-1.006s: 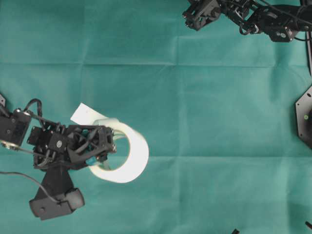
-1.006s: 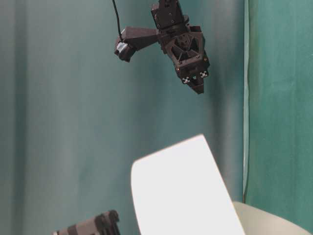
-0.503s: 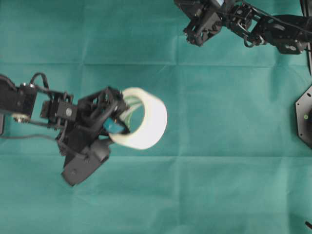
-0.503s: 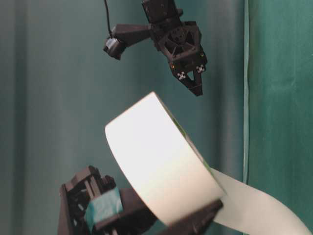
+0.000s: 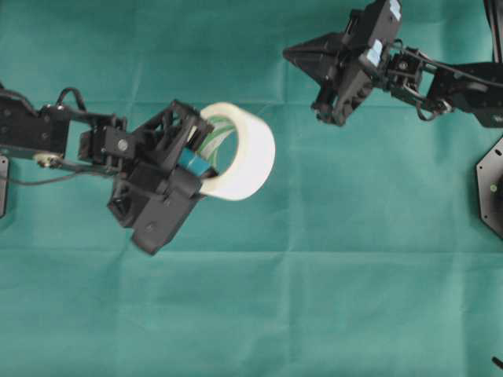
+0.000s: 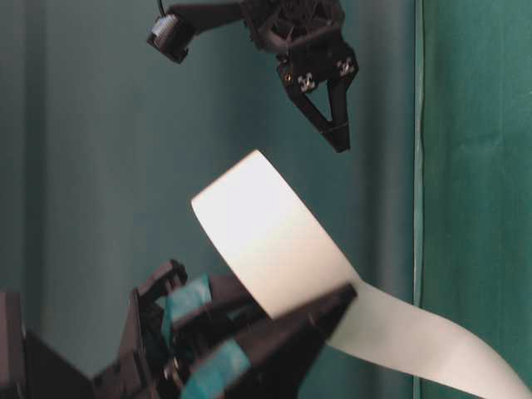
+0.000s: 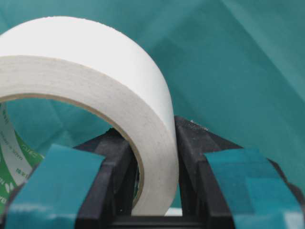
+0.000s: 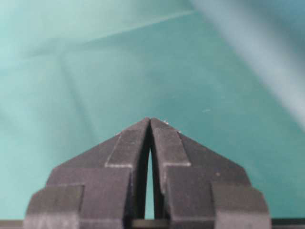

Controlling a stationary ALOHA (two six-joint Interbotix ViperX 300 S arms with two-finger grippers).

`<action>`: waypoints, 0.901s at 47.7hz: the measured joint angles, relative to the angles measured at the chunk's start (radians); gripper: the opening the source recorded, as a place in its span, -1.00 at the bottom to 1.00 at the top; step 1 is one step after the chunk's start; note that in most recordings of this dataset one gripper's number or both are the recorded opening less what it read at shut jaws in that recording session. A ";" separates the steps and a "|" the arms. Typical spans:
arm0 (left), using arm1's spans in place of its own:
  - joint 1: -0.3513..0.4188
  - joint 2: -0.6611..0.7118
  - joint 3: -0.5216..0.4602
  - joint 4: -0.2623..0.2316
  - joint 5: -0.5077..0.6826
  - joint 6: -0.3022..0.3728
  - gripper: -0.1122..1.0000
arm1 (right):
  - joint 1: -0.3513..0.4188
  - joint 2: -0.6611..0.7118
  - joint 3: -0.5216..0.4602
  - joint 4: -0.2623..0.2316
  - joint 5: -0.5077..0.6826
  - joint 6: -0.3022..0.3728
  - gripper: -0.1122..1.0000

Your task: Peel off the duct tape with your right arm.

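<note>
Duct tape lifted higher than before, right arm nearer; fingers together

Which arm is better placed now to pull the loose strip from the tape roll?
The right: its claw is shut and empty, apart from the duct tape. The left claw is clamped on the roll.

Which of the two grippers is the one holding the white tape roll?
The left gripper, with teal-taped fingers, clamps the wall of the white duct tape roll. The plain black right gripper is shut on nothing, apart from the roll.
</note>
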 measured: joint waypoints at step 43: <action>0.069 -0.012 -0.152 0.002 -0.218 -0.204 -0.45 | 0.149 -0.043 0.101 -0.025 -0.166 0.000 -0.97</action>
